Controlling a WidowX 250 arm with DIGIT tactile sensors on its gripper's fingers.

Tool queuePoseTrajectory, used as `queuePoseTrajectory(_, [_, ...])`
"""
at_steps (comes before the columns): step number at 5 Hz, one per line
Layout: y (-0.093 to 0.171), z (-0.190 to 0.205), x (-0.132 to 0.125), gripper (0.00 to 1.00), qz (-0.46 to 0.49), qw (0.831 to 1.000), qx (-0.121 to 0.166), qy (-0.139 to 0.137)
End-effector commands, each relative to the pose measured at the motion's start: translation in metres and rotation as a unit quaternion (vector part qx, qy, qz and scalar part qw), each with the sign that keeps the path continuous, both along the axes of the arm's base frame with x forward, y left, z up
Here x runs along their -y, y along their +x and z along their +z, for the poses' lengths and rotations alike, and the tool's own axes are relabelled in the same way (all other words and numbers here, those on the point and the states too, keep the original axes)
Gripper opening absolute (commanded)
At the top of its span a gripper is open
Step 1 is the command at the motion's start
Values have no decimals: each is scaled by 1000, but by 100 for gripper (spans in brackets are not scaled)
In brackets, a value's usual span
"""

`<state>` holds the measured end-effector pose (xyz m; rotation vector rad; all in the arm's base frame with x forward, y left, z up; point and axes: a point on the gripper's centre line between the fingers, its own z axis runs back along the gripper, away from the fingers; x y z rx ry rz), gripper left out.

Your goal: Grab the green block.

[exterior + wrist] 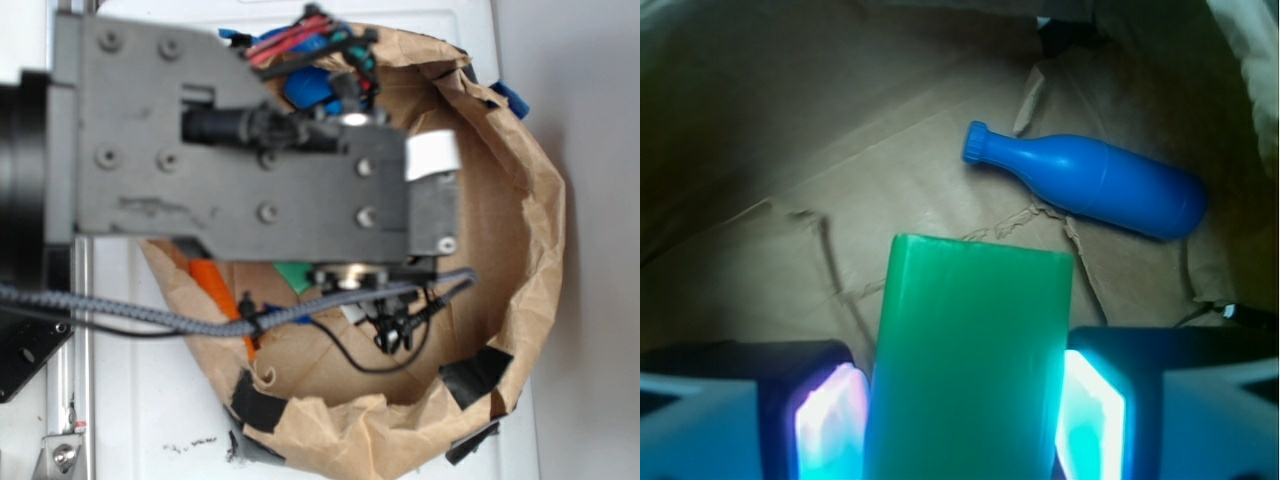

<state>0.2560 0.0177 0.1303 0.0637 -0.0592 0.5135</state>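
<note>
The green block [970,350] is a smooth mint-green slab standing between my gripper's [962,415] two glowing pads in the wrist view. The left pad [830,425] and the right pad [1095,420] both press against its sides. In the exterior view only a small green corner of the block [295,276] shows under the arm's grey body [250,150]; the fingers themselves are hidden there. I cannot tell whether the block rests on the paper or is off it.
All of this is inside a crumpled brown paper bag [525,210] with black tape patches. A blue bottle-shaped toy [1090,185] lies beyond the block to the right. An orange carrot-shaped toy [215,290] lies at the bag's left side. Cables [400,320] hang below the arm.
</note>
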Motion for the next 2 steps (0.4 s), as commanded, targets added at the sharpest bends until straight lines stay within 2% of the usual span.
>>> queuePoseTrajectory(1, [7, 36, -12, 0, -1, 998, 62, -6])
queuePoseTrajectory(2, [5, 35, -13, 0, 5, 998, 67, -8])
